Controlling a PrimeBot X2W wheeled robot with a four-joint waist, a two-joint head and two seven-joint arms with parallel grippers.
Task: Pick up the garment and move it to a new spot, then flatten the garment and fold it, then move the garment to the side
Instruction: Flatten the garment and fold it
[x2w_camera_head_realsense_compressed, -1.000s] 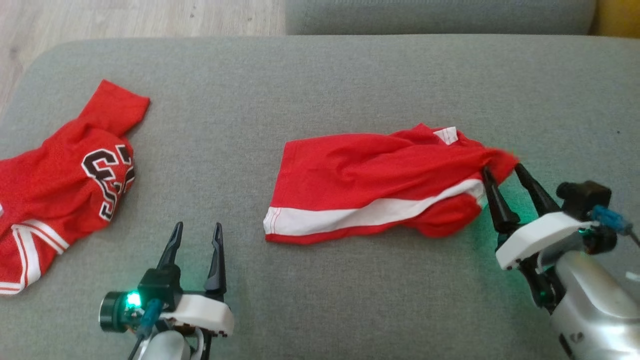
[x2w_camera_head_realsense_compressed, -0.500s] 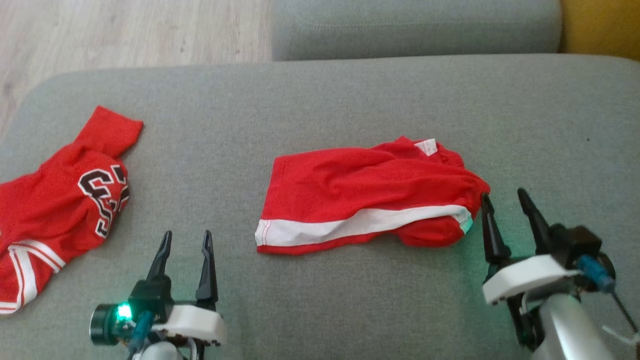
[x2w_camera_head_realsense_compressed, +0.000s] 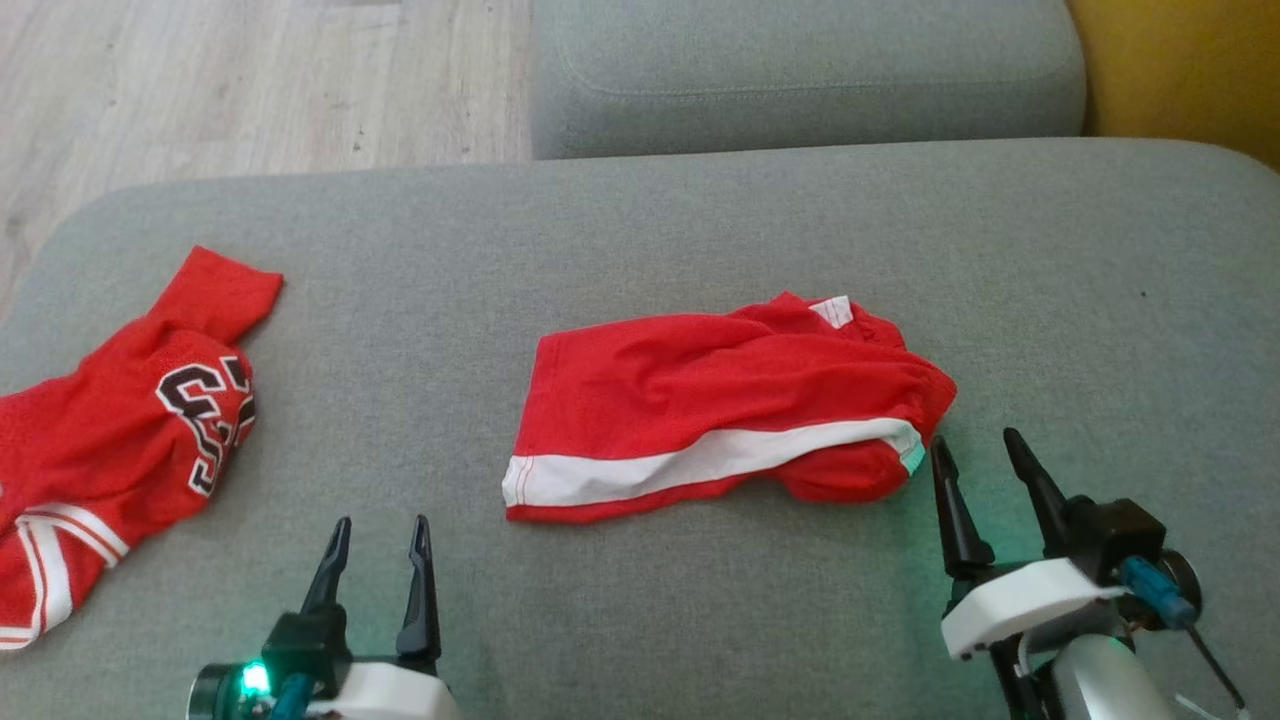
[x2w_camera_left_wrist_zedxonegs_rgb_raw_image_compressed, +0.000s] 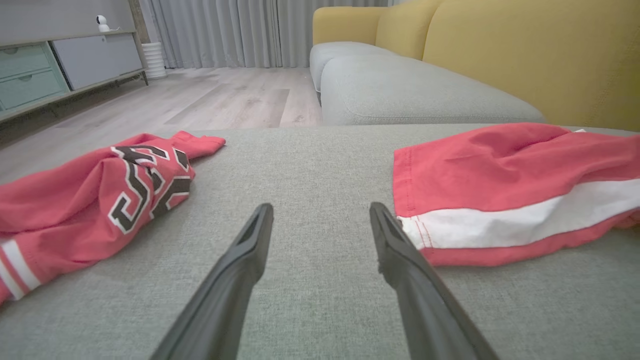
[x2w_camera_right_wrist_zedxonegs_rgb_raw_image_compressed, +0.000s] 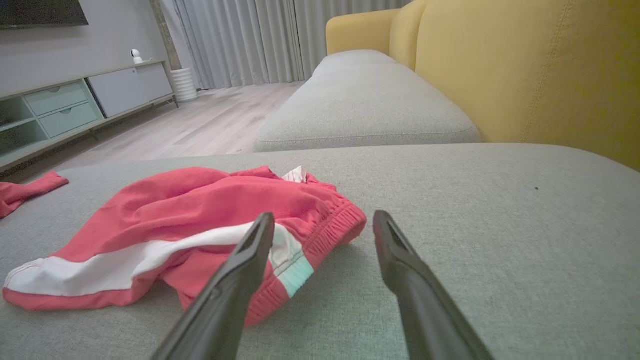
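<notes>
The garment, a pair of red shorts (x2w_camera_head_realsense_compressed: 720, 400) with a white side stripe, lies crumpled in the middle of the grey cushion (x2w_camera_head_realsense_compressed: 640, 230). Its elastic waistband end points right. My right gripper (x2w_camera_head_realsense_compressed: 975, 441) is open just off that waistband end, touching nothing. In the right wrist view the shorts (x2w_camera_right_wrist_zedxonegs_rgb_raw_image_compressed: 200, 210) lie left of and behind the open right gripper (x2w_camera_right_wrist_zedxonegs_rgb_raw_image_compressed: 324, 215). My left gripper (x2w_camera_head_realsense_compressed: 382, 521) is open near the front edge, empty. The left wrist view has the shorts' hem (x2w_camera_left_wrist_zedxonegs_rgb_raw_image_compressed: 500, 165) to the right of the left gripper (x2w_camera_left_wrist_zedxonegs_rgb_raw_image_compressed: 320, 207).
A red jersey (x2w_camera_head_realsense_compressed: 130, 430) with black numbers lies bunched at the cushion's left edge. Behind is a second grey cushion (x2w_camera_head_realsense_compressed: 800, 80), a yellow sofa back (x2w_camera_head_realsense_compressed: 1180, 70) at the right, and wooden floor (x2w_camera_head_realsense_compressed: 250, 90) at the far left.
My right gripper has let go of the shorts' waistband end and drawn back toward me; that end has settled on the cushion. The head camera has also shifted, so everything sits lower.
</notes>
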